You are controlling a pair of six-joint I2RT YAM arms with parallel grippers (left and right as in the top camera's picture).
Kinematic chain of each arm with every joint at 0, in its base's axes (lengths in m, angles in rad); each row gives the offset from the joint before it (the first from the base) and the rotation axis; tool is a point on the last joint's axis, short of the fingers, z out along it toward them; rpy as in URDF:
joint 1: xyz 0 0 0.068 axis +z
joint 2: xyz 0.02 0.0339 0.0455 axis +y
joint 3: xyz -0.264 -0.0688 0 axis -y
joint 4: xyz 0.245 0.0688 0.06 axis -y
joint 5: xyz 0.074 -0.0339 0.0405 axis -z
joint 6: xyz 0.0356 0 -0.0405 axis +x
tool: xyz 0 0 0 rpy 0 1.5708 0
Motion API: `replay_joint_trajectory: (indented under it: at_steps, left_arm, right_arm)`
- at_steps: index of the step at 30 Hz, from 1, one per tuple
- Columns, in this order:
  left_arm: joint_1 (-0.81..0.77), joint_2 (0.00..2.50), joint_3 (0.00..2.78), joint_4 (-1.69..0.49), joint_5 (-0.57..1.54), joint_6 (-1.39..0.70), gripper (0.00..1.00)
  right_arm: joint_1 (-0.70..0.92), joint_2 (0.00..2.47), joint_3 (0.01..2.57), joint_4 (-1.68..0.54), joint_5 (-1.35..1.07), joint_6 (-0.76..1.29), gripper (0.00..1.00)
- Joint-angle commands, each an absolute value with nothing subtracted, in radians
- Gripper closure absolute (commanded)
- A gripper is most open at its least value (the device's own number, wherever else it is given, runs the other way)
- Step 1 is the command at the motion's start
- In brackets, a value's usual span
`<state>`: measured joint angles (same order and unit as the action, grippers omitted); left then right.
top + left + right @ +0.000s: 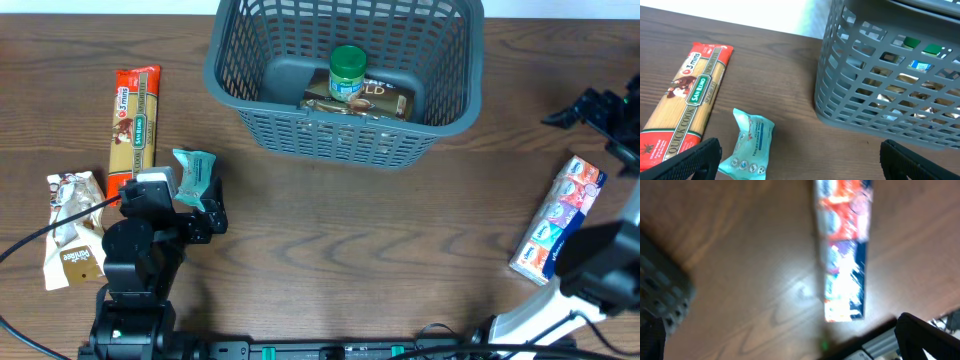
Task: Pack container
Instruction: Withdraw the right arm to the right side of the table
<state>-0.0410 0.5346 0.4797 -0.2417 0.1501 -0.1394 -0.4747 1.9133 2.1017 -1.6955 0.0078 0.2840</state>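
Note:
The dark grey-blue lattice basket (345, 130) stands at the back centre. It holds a green-lidded jar (347, 72) and a gold-brown packet (385, 100). My left gripper (205, 215) is open and empty, well above the table beside a teal tissue pack (193, 175). In the left wrist view the pack (747, 145) lies just inside the left finger, between the spread jaws (805, 165), with the basket (880, 105) ahead to the right. My right gripper (598, 108) is open and empty at the far right, above a blue tissue multipack (558, 215). The blurred right wrist view also shows this multipack (845, 255).
A long pasta packet (133, 118) lies at the left and also shows in the left wrist view (685, 105). A white and brown snack bag (72, 228) lies near the left edge. A basket corner (665, 292) shows at the left of the right wrist view.

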Motion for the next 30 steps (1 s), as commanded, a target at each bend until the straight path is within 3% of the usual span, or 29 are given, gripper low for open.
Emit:
replay_joint_trajectory:
  at_steps: [1,13,30]
  left_arm:
    - [-0.044,0.534,0.508,-0.249,0.146,-0.151,0.01]
    - [-0.044,0.534,0.508,-0.254,0.146,-0.152,0.02]
    - [-0.044,0.534,0.508,-0.254,0.146,-0.151,0.02]
  right_arm:
    - [-0.514,1.798,2.022,-1.698,0.072,0.276,0.01]
    - [-0.643,1.688,1.715,-1.592,0.090,0.205,0.01]
    - [-0.648,1.689,1.360,-1.228,0.071,0.122,0.01]
